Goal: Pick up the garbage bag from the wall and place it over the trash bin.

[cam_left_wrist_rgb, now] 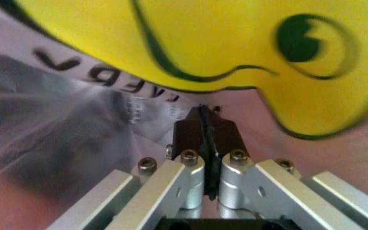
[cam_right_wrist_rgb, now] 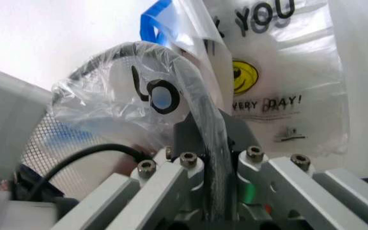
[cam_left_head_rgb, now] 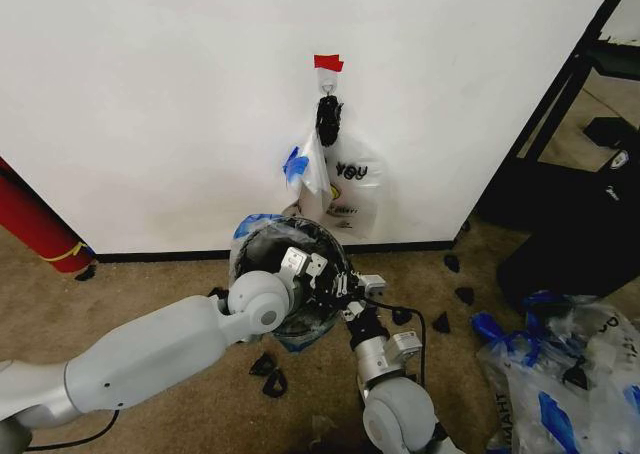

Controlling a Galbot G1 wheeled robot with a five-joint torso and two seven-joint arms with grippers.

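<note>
Garbage bag (cam_left_head_rgb: 262,236) draped over trash bin (cam_left_head_rgb: 300,274) on floor, below wall (cam_left_head_rgb: 150,94) hook. Left tool (cam_left_wrist_rgb: 203,124) shut, empty, inside bin; right tool (cam_right_wrist_rgb: 208,139) clamped on bag film, bin's 3 o'clock side.

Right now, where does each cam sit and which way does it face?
Head: high on the robot, looking down at wall, bin and bag; both arms show, left gripper inside the bin and right gripper at the rim.
Left wrist: behind empty fingers shut inside the bag, its yellow smiley close ahead.
Right wrist: behind fingers shut on bag film, facing the wall's YOU bag.
Shared: head and right wrist both see the YOU bag.
</note>
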